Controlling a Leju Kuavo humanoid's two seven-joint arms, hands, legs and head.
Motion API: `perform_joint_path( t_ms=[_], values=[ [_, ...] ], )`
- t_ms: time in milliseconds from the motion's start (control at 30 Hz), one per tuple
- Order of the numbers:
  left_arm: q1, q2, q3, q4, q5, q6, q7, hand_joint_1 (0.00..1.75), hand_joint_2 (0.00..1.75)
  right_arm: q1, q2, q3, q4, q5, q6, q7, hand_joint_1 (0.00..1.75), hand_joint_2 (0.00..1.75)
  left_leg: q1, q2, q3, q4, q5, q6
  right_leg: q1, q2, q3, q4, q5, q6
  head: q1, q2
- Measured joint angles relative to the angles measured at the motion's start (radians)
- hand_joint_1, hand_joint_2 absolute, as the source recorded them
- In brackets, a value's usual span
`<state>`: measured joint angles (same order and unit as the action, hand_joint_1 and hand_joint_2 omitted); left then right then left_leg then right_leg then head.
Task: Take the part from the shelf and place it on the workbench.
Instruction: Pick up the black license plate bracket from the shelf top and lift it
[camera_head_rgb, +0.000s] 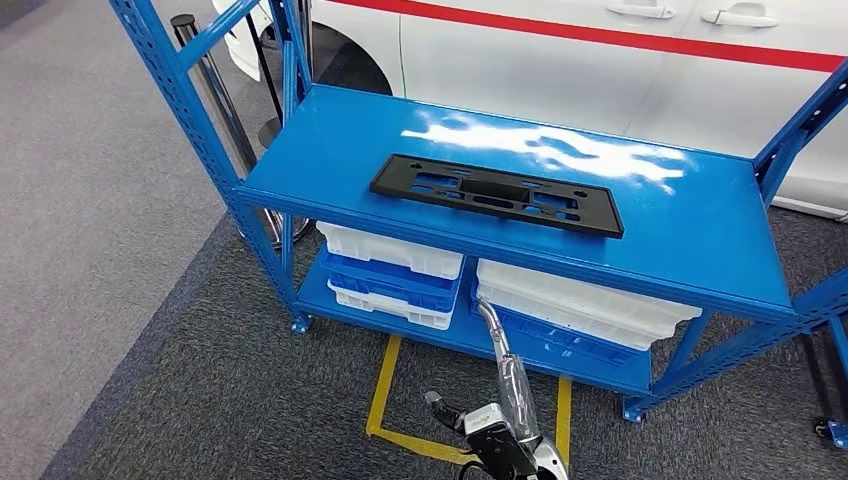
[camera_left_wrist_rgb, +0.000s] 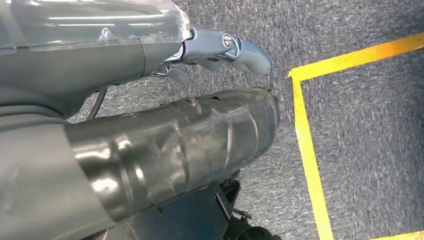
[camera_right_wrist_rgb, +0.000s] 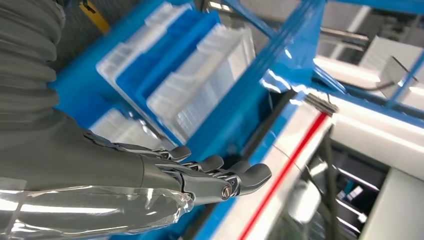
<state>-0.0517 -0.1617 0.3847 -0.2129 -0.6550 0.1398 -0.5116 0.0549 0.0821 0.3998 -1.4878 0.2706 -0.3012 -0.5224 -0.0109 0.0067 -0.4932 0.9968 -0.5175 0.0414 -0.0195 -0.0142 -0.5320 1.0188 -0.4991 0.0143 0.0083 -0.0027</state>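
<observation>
The part (camera_head_rgb: 497, 194) is a flat black plastic plate with cut-outs, lying lengthwise on the top board of the blue shelf (camera_head_rgb: 700, 230). My right hand (camera_head_rgb: 503, 365) reaches up from the bottom edge in front of the shelf's lower level, well below the part and apart from it. In the right wrist view the right hand (camera_right_wrist_rgb: 200, 172) has its fingers stretched out side by side and holds nothing. My left hand (camera_left_wrist_rgb: 220, 47) hangs low over the carpet, fingers loose and empty, pointing towards a corner of yellow tape (camera_left_wrist_rgb: 300, 115).
White and blue bins (camera_head_rgb: 395, 265) are stacked on the lower shelf, with more white bins (camera_head_rgb: 580, 300) to the right. A white car with a red stripe (camera_head_rgb: 600, 40) stands behind the shelf. Yellow floor tape (camera_head_rgb: 383, 390) marks the grey carpet in front.
</observation>
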Motion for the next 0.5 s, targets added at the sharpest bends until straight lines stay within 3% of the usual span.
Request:
perform_joint_path(
  t_ms=[33,100,167,200,233,267,333,367,400,500],
  values=[
    [0.000,0.000,0.002,0.000,0.001,0.001,-0.001,0.00,0.00,-0.001,0.000,0.000,0.000,-0.011,0.011,0.012,0.00,0.00,0.003,0.000,0.004,-0.009,0.006,0.006,0.001,0.001,-0.004,0.008,-0.006,0.003,0.000,0.000],
    [0.001,0.000,0.006,0.000,0.002,0.002,-0.002,0.00,0.00,-0.001,-0.001,0.000,0.001,-0.025,0.023,0.032,0.00,0.00,0.009,0.000,0.012,-0.022,0.015,0.015,0.003,0.005,-0.042,0.085,-0.047,0.005,0.001,0.000],
    [0.002,0.000,0.011,0.000,0.003,0.005,-0.002,0.00,0.00,0.001,-0.002,0.000,0.002,-0.025,0.019,0.043,0.00,0.00,0.007,-0.001,0.012,-0.021,0.014,0.017,0.003,0.008,-0.120,0.223,-0.099,0.006,0.001,0.000],
    [0.003,0.000,0.014,0.000,0.004,0.006,-0.002,0.00,0.00,0.002,-0.003,0.000,0.003,-0.021,0.012,0.045,0.00,0.00,0.006,-0.002,0.013,-0.020,0.012,0.017,0.003,0.009,-0.152,0.272,-0.104,0.006,0.001,0.000],
    [0.005,0.000,0.016,0.000,0.004,0.008,-0.002,0.00,0.00,0.003,-0.003,0.000,0.003,-0.014,0.003,0.044,0.00,0.00,0.006,-0.004,0.015,-0.018,0.008,0.016,0.003,0.009,-0.168,0.285,-0.089,0.006,0.001,0.000],
    [0.006,0.000,0.017,0.000,0.004,0.009,-0.002,0.00,0.00,0.004,-0.004,0.000,0.002,0.000,-0.013,0.041,0.00,0.00,0.006,-0.007,0.020,-0.016,0.003,0.014,0.003,0.009,-0.164,0.257,-0.053,0.004,0.001,0.000],
    [0.007,-0.002,0.019,0.000,0.003,0.010,-0.002,0.00,0.00,0.003,-0.004,0.000,-0.004,0.042,-0.059,0.033,0.00,0.00,0.006,-0.012,0.029,-0.009,-0.012,0.007,0.003,0.011,-0.119,0.135,0.028,-0.001,0.002,0.000],
    [0.007,-0.002,0.020,0.001,0.003,0.010,-0.001,0.00,0.00,0.003,-0.004,0.000,-0.009,0.063,-0.082,0.030,0.00,0.00,0.005,-0.015,0.030,-0.003,-0.020,0.002,0.004,0.013,-0.098,0.082,0.048,-0.004,0.001,0.000],
    [0.006,-0.003,0.021,0.001,0.002,0.010,-0.001,0.00,0.00,0.002,-0.004,0.000,-0.014,0.079,-0.100,0.027,0.00,0.00,0.004,-0.016,0.028,0.002,-0.025,-0.004,0.006,0.015,-0.086,0.050,0.053,-0.007,0.001,0.000],
    [0.005,-0.003,0.023,0.002,-0.001,0.010,-0.001,0.00,0.00,0.003,-0.002,0.000,-0.028,0.108,-0.132,0.016,0.00,0.00,0.005,-0.016,0.019,0.007,-0.032,-0.018,0.008,0.018,-0.083,0.036,0.038,-0.018,0.002,0.000]
  ],
)
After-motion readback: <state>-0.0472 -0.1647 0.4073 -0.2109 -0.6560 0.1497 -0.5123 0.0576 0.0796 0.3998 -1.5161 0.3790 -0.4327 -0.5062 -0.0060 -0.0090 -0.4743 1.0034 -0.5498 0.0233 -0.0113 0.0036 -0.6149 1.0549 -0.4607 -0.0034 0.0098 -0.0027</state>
